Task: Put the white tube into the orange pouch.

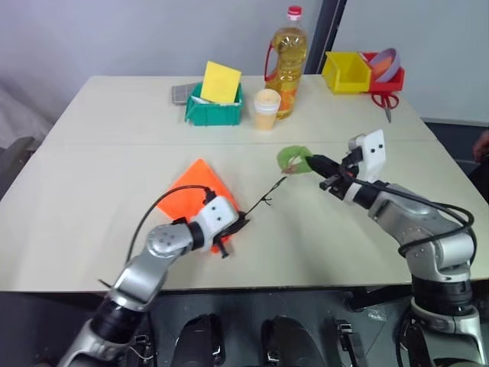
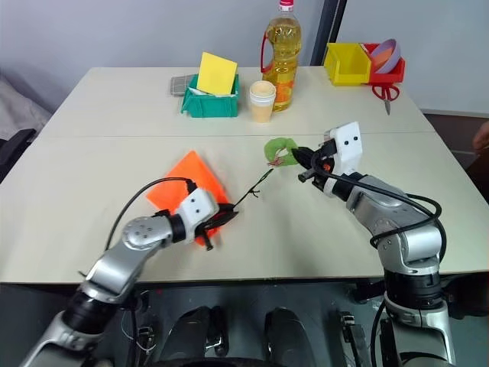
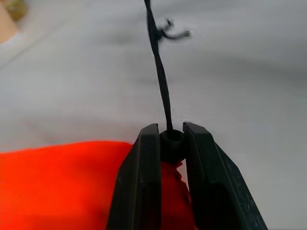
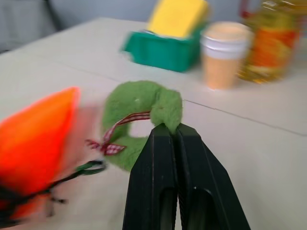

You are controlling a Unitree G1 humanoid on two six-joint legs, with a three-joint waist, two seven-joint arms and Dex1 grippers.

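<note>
Pouch work: orange pouch [image 1: 200, 195] lies flat on the near-left of the table [image 1: 92, 199], soft limp fabric, light, will slide and fold if pushed. My left gripper [image 3: 170, 139] is clamped on the black cord stopper [image 3: 171, 142] at the pouch's mouth corner, drawstring cord [image 1: 266, 200] running right and far to the green fuzzy ring [image 1: 293, 158]. My right gripper [image 4: 173, 128] is pinched shut on that ring, lifted off the table. Ring is plush, squashy, easy to hold. I judge pulling the ends apart tightens the mouth. White tube I can't spot, so I can't place it
</note>
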